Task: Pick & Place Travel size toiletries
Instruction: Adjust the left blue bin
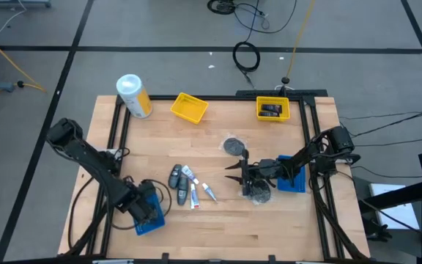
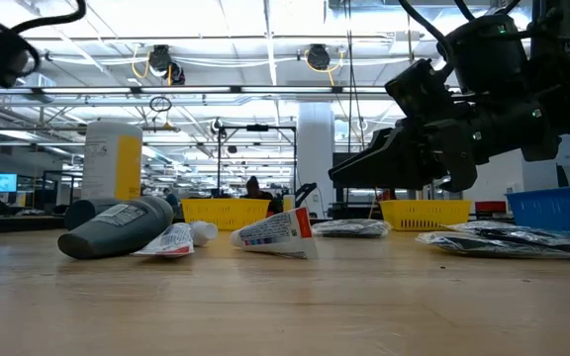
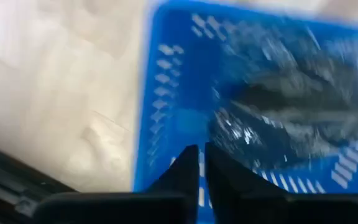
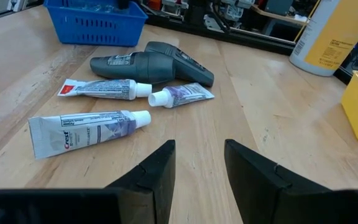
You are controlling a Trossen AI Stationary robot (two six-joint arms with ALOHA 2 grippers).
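My right gripper (image 4: 199, 163) hangs just above the worktop (image 1: 218, 220) with its fingers apart and nothing between them, nose toward the cluster of toiletries at the middle of the table. My left gripper (image 3: 201, 168) sits over the blue tray (image 1: 149, 218) at the near left corner, fingers nearly together; a dark disc in clear wrap (image 3: 303, 112) lies in the tray below it, and I judge nothing is pinched. In front of the right gripper lie three white mini tubes, the largest (image 4: 86, 132) nearest, a second (image 4: 101, 89) and a short one (image 4: 180, 95) beyond it, touching or just beside two dark grey bottles (image 4: 151, 65). More wrapped discs lie on the right side of the worktop (image 1: 233, 146), and a yellow tray (image 1: 273, 108) at the far edge holds black packets. The tubes look light and soft: squeezed at the belly they will dent and may squirt sideways, so I would close across the stiffer shoulder just behind the cap of the nearest one. The bottles look rigid but rounded and likely to roll; mid-body is the place. The wrapped discs look slippery and flat, hard to get under.
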